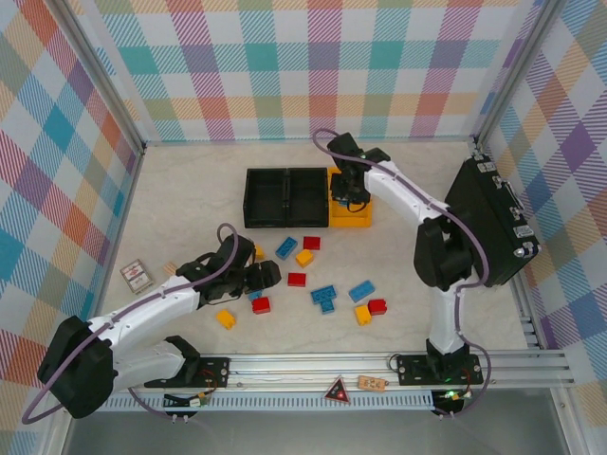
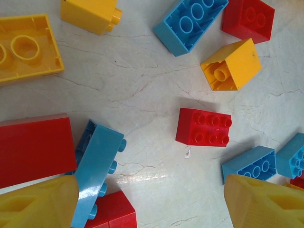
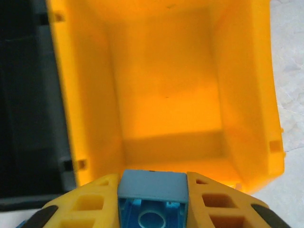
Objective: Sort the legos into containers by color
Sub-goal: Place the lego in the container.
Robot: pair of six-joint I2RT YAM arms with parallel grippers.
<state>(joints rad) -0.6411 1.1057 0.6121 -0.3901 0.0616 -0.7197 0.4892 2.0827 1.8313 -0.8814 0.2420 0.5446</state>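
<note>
The bench [image 1: 190, 190] is a pale marbled surface enclosed by plaid walls. A large black hard case [image 1: 493, 223] stands against its right side. The containers sit in a row at mid-bench: two black bins [image 1: 286, 224] joined side by side, with a yellow bin [image 1: 351, 220] touching the right one. The right arm reaches forward and left so that the right gripper [image 1: 349, 194] hangs over the yellow bin. In the right wrist view its fingers [image 3: 85, 204] are clamped on a blue brick [image 3: 152, 199], held above the yellow bin's open interior, with the black bin's wall just to the left. The left arm lies low across the near left of the bench, and the left gripper [image 1: 266, 275] is down among the loose legos. In the left wrist view its fingers [image 2: 38, 204] stand wide apart; a blue brick on its side [image 2: 97, 171] lies just beside one finger, and a red six-stud brick [image 2: 203, 127] lies on the bench ahead of the gap. The remaining legos are scattered in front of the bins, among them a blue cluster [image 1: 324, 298], a red brick [image 1: 377, 306] and a yellow brick [image 1: 226, 318]. A small card [image 1: 137, 276] lies at the far left, well apart from the bricks.
</note>
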